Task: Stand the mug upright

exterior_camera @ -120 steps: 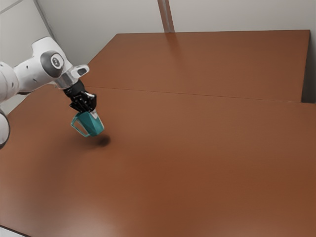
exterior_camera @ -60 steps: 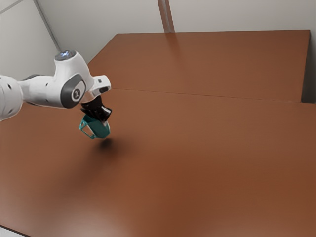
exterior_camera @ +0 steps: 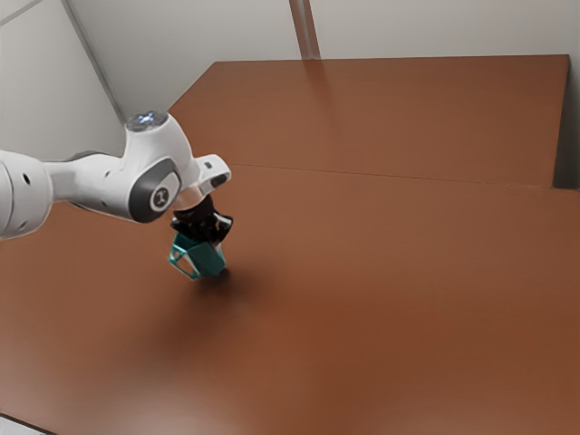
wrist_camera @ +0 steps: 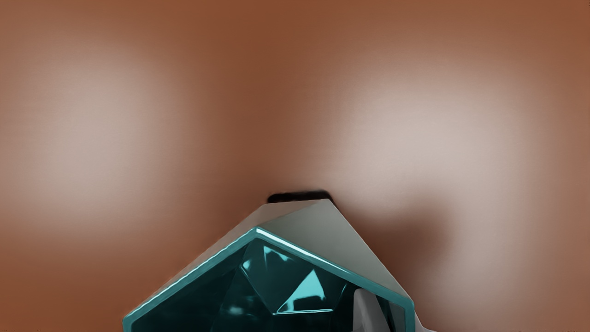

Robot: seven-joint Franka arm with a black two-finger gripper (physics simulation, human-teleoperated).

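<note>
In the exterior view the black gripper (exterior_camera: pixel 210 237) points down at the mug's rim, toward the exterior view's left. Beneath it the teal faceted mug (exterior_camera: pixel 205 258) hangs tilted, its handle toward the exterior view's left and its base low over the table; whether it touches is unclear. In the wrist view the gripper (wrist_camera: pixel 395 319) has one finger inside the mug (wrist_camera: pixel 295 293) and the other outside, pinching its wall. The mug's open mouth faces the wrist camera, and its pale outer side slopes away to a dark edge at the base.
A broad brown table (exterior_camera: pixel 390 299) lies under the arm, with a thin seam across it. Pale walls (exterior_camera: pixel 199 32) stand behind it. The mug's dark shadow (exterior_camera: pixel 217 283) falls on the tabletop right by its base.
Gripper and mug have moved together toward the exterior view's right and lower in it. The arm's outline has swung around, and the shadow now sits closer to the mug's base.
</note>
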